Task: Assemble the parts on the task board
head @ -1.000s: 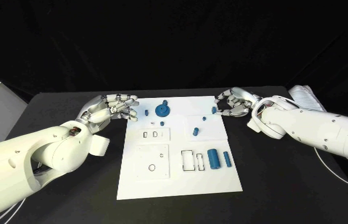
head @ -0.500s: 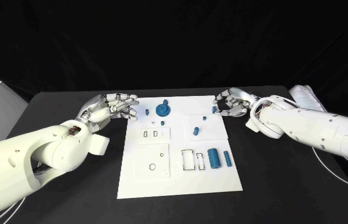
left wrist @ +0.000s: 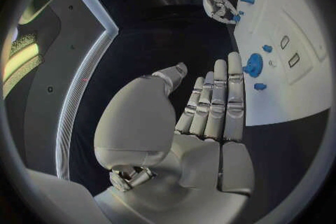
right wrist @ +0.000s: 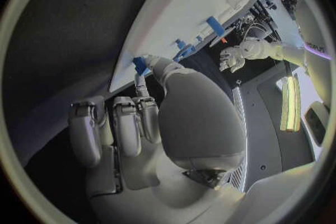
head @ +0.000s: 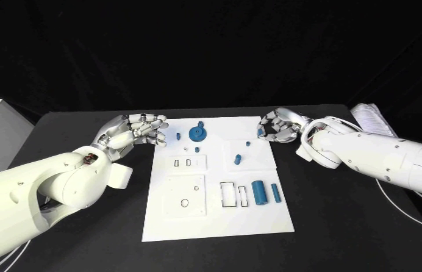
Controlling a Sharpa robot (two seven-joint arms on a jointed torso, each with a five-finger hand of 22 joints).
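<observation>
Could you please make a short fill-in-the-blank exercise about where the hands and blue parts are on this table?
1. The flat white task board lies on a table coloured ____.
2. The blue gear-shaped part lies nearer the robot's ____ hand.
3. The right hand has its fingers at a small blue part on the board's ____ edge.
4. The large blue cylinder lies ____ the thin blue rod.

Missing words: black; left; right; beside

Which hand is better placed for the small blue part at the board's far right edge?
Right. The right hand already has its fingers at that small blue part on the task board; the left hand sits open off the opposite edge.
</observation>
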